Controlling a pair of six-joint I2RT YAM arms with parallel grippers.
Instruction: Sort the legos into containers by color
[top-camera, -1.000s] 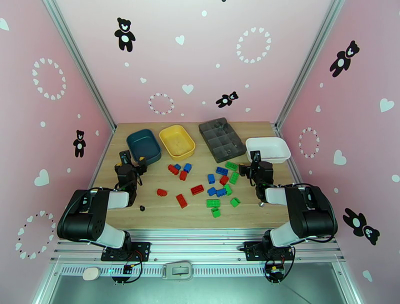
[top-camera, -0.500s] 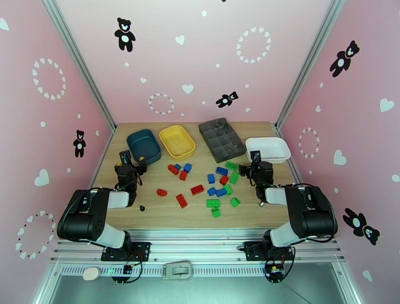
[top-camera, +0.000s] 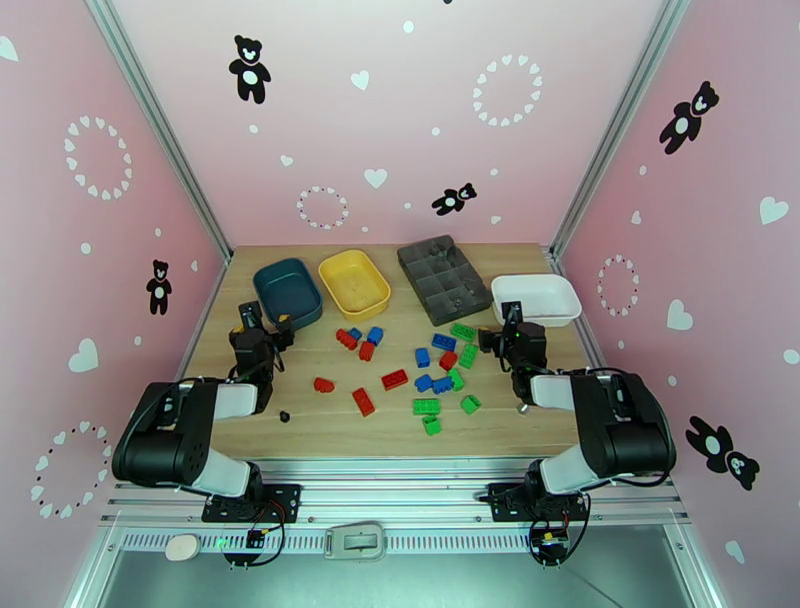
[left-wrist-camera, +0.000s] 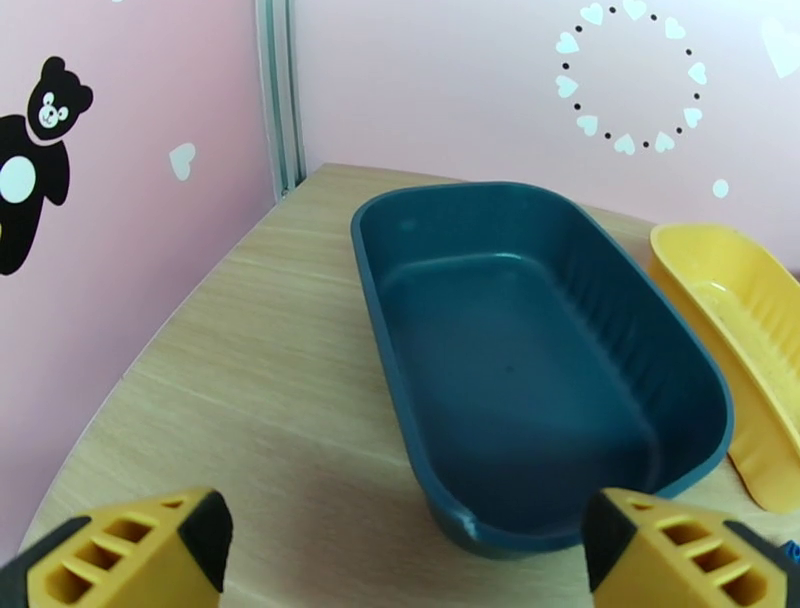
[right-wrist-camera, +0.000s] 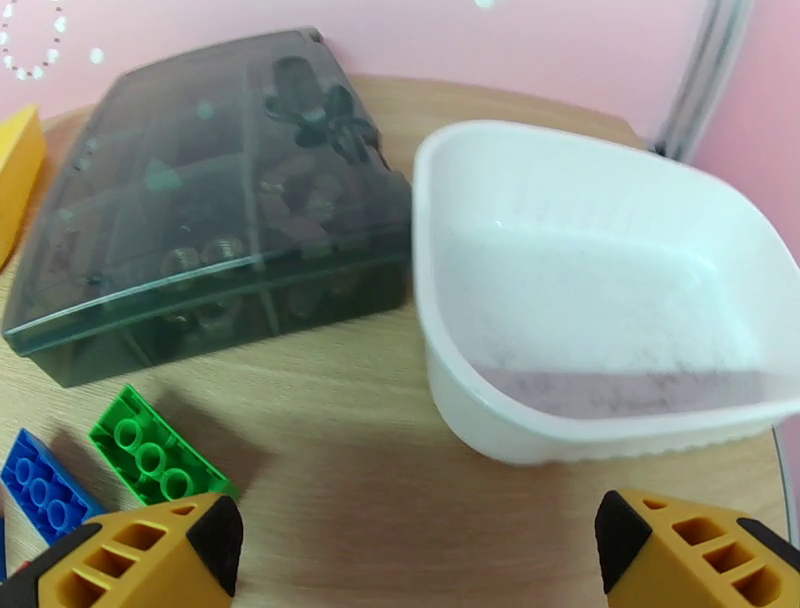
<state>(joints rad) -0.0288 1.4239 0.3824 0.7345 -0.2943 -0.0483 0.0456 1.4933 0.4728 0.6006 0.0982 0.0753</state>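
1. Left gripper: it hangs near the left edge of the wooden tabletop. Its yellow-tipped jaws are spread wide with nothing between them, and they point at the near end of the teal tray.
2. Teal tray: it sits toward the far left corner, lengthwise from near to far.
3. Small black bit: it lies alone near the front edge, toward the left.
4. Yellow tray: it is just beside the teal tray, on its right, at the far edge.
5. Legos: red, blue and green bricks lie loose across the middle of the tabletop, between the two grippers. Reds mostly lie left, such as one red brick. Greens mostly lie right and toward the front edge.
6. Dark grey compartment tray: it sits at the far edge, right of the yellow tray.
7. Right gripper: it hangs near the right edge, with its jaws spread wide around nothing. A green brick and a blue brick lie just to its left.
8. White tray: it sits toward the far right corner, just beside the grey tray.
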